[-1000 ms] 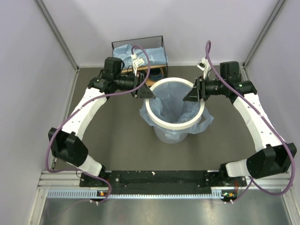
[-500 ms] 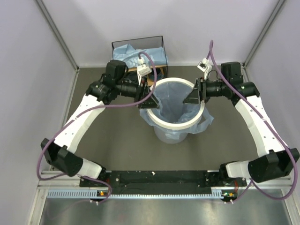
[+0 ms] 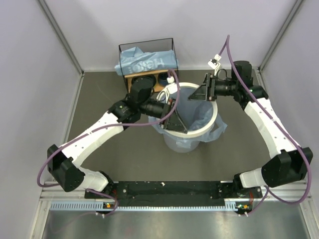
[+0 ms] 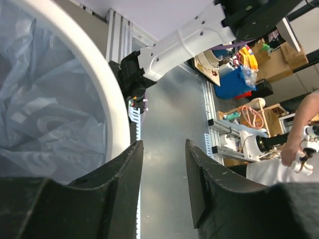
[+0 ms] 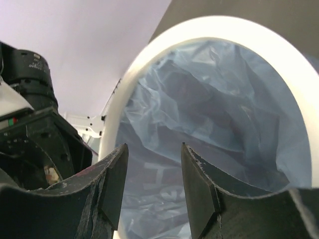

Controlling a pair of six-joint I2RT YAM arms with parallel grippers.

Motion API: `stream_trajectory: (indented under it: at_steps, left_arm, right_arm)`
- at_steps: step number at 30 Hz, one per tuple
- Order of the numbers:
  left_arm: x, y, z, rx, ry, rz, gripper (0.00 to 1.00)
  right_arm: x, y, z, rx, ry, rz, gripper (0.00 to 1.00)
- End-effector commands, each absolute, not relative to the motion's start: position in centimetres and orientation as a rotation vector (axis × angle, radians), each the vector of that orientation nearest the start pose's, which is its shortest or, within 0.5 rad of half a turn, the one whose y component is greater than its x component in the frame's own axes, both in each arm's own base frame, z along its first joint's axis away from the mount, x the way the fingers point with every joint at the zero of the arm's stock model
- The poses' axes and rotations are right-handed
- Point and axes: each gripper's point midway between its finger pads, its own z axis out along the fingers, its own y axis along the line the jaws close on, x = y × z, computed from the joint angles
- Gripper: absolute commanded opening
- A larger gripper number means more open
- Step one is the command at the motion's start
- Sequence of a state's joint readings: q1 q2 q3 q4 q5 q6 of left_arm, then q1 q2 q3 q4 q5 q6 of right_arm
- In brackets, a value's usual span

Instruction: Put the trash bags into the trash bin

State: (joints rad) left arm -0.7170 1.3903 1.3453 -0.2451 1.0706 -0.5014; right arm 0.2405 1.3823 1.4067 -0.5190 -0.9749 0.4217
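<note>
Left hand [image 3: 178, 121], half open and holding nothing, hovers over the near-left rim of the trash bin [image 3: 199, 132]; right hand [image 3: 202, 93], likewise parted and empty, over its far rim. One trash bag [image 3: 202, 112] sits inside the bin; a second bag [image 3: 147, 62] waits on the shelf [image 3: 133, 78] behind it

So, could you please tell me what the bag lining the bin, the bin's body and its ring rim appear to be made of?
Bag: thin plastic film, light blue, translucent, slightly glossy; it crumples into sharp creases.
Bin body: probably moulded plastic, whitish-grey and translucent; a bluish tint shows through.
Ring rim: likely rigid plastic, white, opaque and smooth, with an even, thick edge.
</note>
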Motion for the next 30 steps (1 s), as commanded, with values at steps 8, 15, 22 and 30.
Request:
stream_trajectory:
  at_steps: [8,15,22,30]
  left_arm:
    - [15.8,-32.9,21.8,0.892,2.252,-1.642,0.41]
    - [17.3,-33.3,30.6,1.099,1.859,-1.630,0.46]
    - [17.9,-30.7,35.9,0.997,1.765,-1.618,0.48]
    - [24.9,-28.1,33.7,0.708,1.898,-1.549,0.46]
  right_arm:
    - [28.7,23.5,26.0,-0.394,2.178,1.487,0.46]
    - [28.7,23.8,28.7,-0.467,2.103,1.502,0.46]
    - [22.7,23.9,37.3,-0.596,1.943,1.626,0.48]
    - [12.4,23.5,32.7,-0.783,2.050,1.782,0.53]
